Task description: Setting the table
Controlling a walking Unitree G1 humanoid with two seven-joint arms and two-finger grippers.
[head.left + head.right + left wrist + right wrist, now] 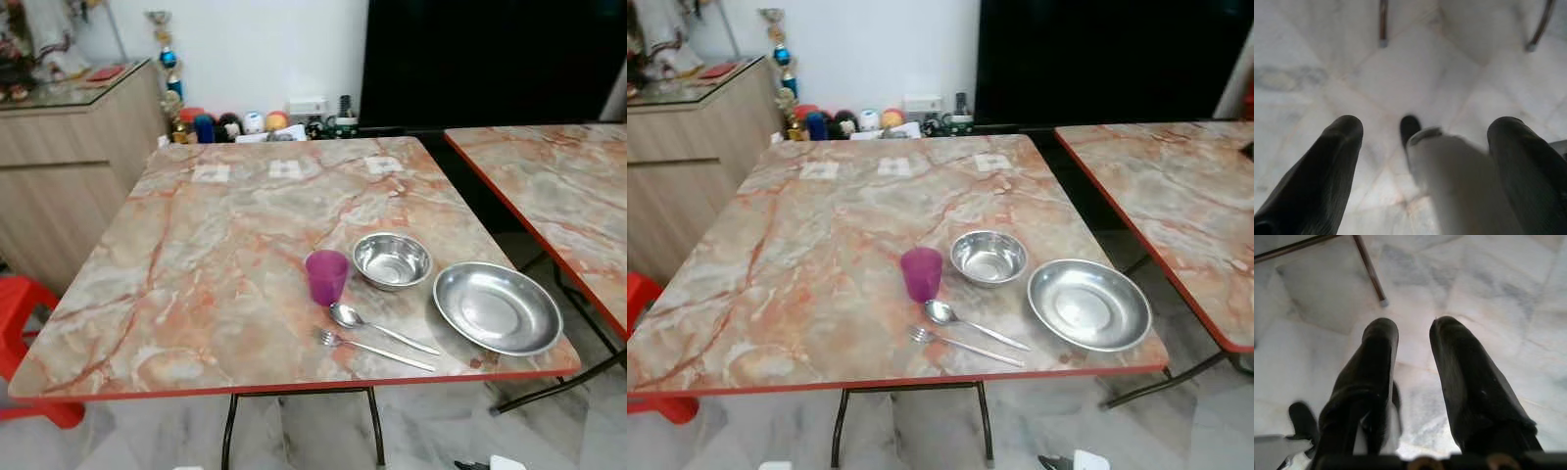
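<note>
Already the table (225, 255) carries one place setting near its 5 o'clock corner: plate (498, 307), bowl (392, 260) at its 10 o'clock, purple cup (326, 276), spoon (377, 327) and fork (367, 346). Judging by this, little remains. Left hand (1425, 156) and right hand (1413, 357) hang over the floor, fingers apart, empty.

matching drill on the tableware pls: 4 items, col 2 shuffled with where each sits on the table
Items:
1. purple cup
2. small steel bowl
3. large steel plate
4. fork

Places:
A. nearest the table's front edge, just in front of the spoon
B. near the table's front right corner
C. left of the small bowl, behind the spoon
D. between the cup and the plate

Pairs: 1-C, 2-D, 3-B, 4-A
</note>
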